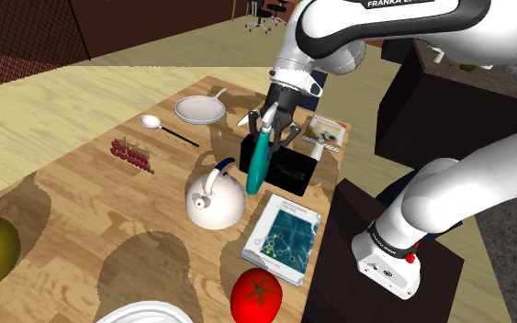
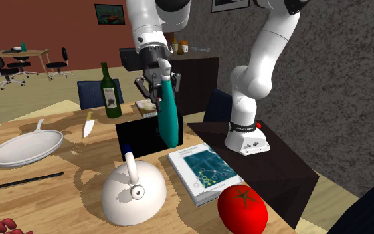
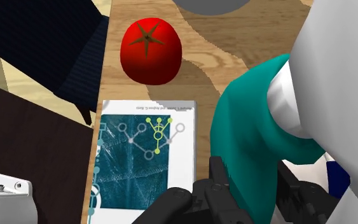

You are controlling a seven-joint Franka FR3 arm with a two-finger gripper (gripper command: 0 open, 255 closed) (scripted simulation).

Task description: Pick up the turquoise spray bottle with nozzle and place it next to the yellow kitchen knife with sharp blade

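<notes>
Above a wooden table point(image 1: 82, 197), a white Franka arm rises from its stand point(image 1: 389, 266) at the shoulder view's lower right. It bends at the elbow and arches up and over to the left, with its wrist pointing down at the middle of the table. Part of the word "FRANKA" reads in black on the upper arm point(image 1: 403, 7).

The black gripper point(image 1: 272, 124) is clamped on the top of a teal bottle point(image 1: 261, 158). In the wrist view one finger sits against each side of the teal body, close to its white nozzle point(image 3: 292, 108). The bottle hangs base down and a little tilted, just beside a black box point(image 1: 288, 170). A white kettle point(image 1: 215, 197) and a book point(image 1: 284, 234) are close by.

The book's cover shows a teal panel with a diagram of linked dots; its small print is too fine to read. A red tomato point(image 1: 256, 295) lies past the book.

In the second exterior view, the knife point(image 2: 88, 125), with a yellow handle and pale blade, lies to the left of the box. It sits between a green wine bottle point(image 2: 109, 93) and a white pan point(image 2: 26, 146), well apart from the teal bottle. The wine label cannot be read.
</notes>
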